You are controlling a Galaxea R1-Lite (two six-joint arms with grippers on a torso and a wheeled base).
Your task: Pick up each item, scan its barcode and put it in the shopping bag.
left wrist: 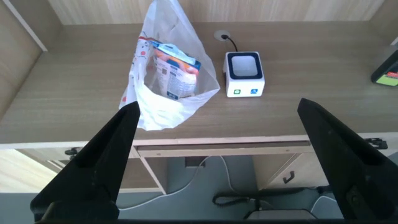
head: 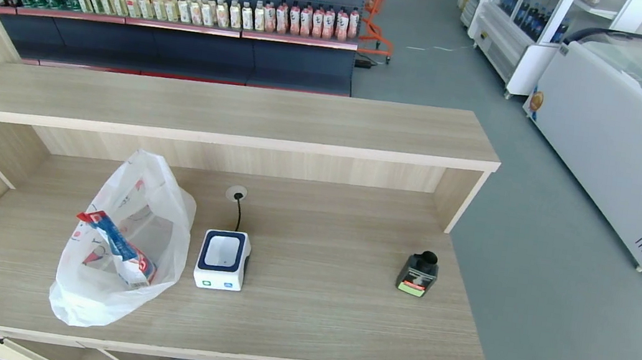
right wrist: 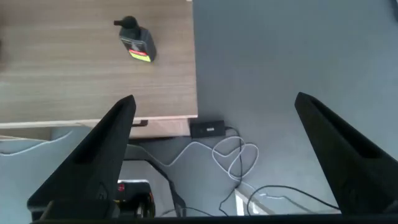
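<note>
Shopping bag [head: 91, 298], thin white plastic with red print, sits slumped on the left half of the wooden surface [head: 316, 305], mouth open and gaping upward, bottom near the front edge. Surface has a raised back ledge and side walls. Left pincer [left wrist: 217, 109] is off the near edge of the surface, pointed toward bag and scanner; its black fingers [left wrist: 99, 168] are spread wide, nothing between them. Right pincer [right wrist: 214, 99] is off the right end of the surface, over grey floor [right wrist: 280, 62] with loose cables [right wrist: 236, 155] lying on it; its fingers [right wrist: 336, 155] are likewise wide apart and empty. Scanner [head: 222, 259], a white box with a dark-framed window on top and two small coloured marks on its front face, stands just right of the bag at about mid-surface; can't tell if the two touch. Snack packet [head: 119, 249], red, blue and white, is inside the bag, tilted, one top corner up near the bag mouth. Bottle [head: 417, 274], dark with a black cap and a red-and-green label, sits on the right part of the surface near its right edge, well apart from the scanner, not in the bag. Black cable [head: 239, 212] runs from the scanner's back to a round port [head: 236, 194] in the surface near the back wall.
</note>
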